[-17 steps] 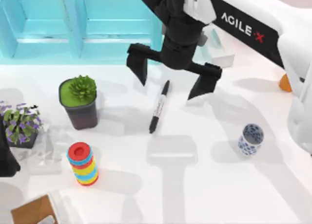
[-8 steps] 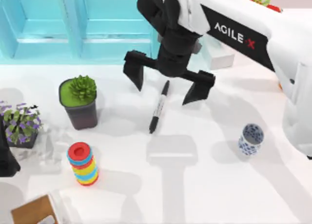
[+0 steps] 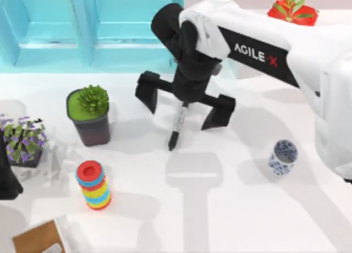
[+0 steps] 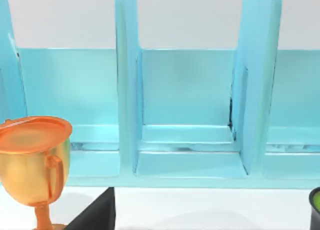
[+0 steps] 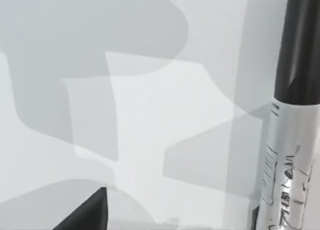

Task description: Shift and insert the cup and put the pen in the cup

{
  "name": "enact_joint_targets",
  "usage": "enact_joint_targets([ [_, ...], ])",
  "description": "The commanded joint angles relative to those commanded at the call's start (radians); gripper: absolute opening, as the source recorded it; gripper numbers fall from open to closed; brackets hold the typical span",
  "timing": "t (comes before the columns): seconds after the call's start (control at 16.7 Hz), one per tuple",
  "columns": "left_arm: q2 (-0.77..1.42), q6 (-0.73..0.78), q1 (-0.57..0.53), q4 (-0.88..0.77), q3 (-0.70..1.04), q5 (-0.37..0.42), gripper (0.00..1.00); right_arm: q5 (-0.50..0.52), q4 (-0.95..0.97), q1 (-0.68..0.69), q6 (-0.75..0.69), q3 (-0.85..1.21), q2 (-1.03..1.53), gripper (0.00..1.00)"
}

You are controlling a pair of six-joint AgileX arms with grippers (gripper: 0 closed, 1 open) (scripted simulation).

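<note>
Our right gripper (image 3: 185, 103) hangs with its black fingers spread wide, straddling the upper end of the pen (image 3: 177, 125) and grasping nothing. The pen lies flat on the white table (image 3: 231, 209), near its middle, with its labelled band close up in the right wrist view (image 5: 283, 165). The cup (image 3: 284, 157) stands upright toward the table's right, well apart from the pen. Our left arm (image 3: 6, 176) sits parked at the left edge.

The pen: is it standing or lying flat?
Lying flat: the pen rests lengthwise on the table, between the open fingers of the right gripper above it.
</note>
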Motion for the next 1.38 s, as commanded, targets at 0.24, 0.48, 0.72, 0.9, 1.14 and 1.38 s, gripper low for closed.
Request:
enact_joint_targets([
  [0.24, 0.0, 0.0, 0.0, 0.0, 0.0, 0.0, 1.0, 0.0, 0.0, 0.0, 0.0, 0.0, 0.0, 0.92],
  [0.48, 0.0, 0.0, 0.0, 0.0, 0.0, 0.0, 1.0, 0.0, 0.0, 0.0, 0.0, 0.0, 0.0, 0.62],
  [0.72, 0.0, 0.0, 0.0, 0.0, 0.0, 0.0, 1.0, 0.0, 0.0, 0.0, 0.0, 0.0, 0.0, 0.32],
  [0.9, 0.0, 0.0, 0.0, 0.0, 0.0, 0.0, 1.0, 0.0, 0.0, 0.0, 0.0, 0.0, 0.0, 0.1],
  [1.14, 0.0, 0.0, 0.0, 0.0, 0.0, 0.0, 1.0, 0.0, 0.0, 0.0, 0.0, 0.0, 0.0, 0.0],
  [1.38, 0.0, 0.0, 0.0, 0.0, 0.0, 0.0, 1.0, 0.0, 0.0, 0.0, 0.0, 0.0, 0.0, 0.0],
])
